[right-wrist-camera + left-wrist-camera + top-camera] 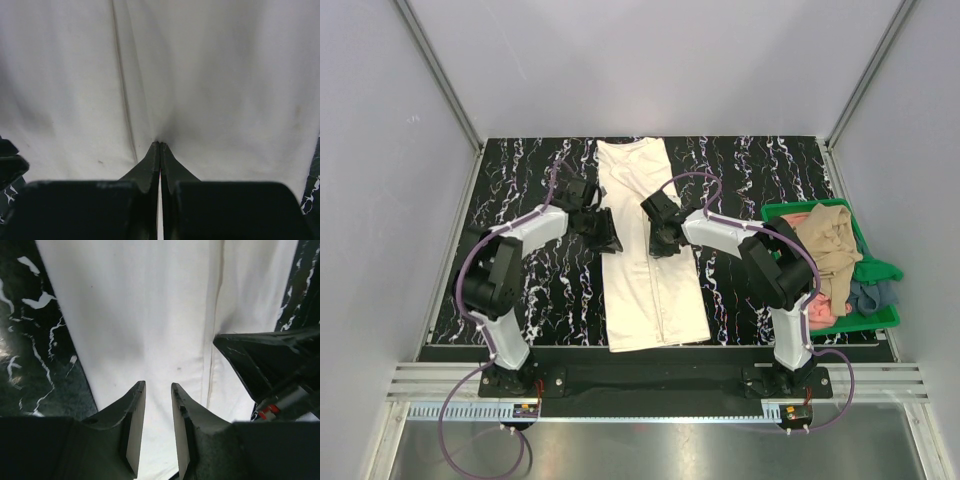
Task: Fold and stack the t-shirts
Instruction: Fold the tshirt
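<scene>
The cream t-shirt (650, 285) lies folded into a long narrow strip down the middle of the black marbled table (520, 190). My left gripper (606, 232) is at the strip's left edge, low over the cloth. In the left wrist view it (158, 385) is open with cream cloth (150, 315) showing between the fingers. My right gripper (662, 240) is near the strip's middle. In the right wrist view it (160, 143) is shut, tips on the cream cloth (225, 75), which puckers at them. The tan (830, 240), salmon-pink (820, 313) and grey-blue (872, 296) shirts lie in the bin.
A green plastic bin (885, 317) stands at the table's right edge, the crumpled shirts spilling over its rim. Grey walls and metal posts enclose the table on three sides. The right arm's gripper body (270, 360) shows close by in the left wrist view.
</scene>
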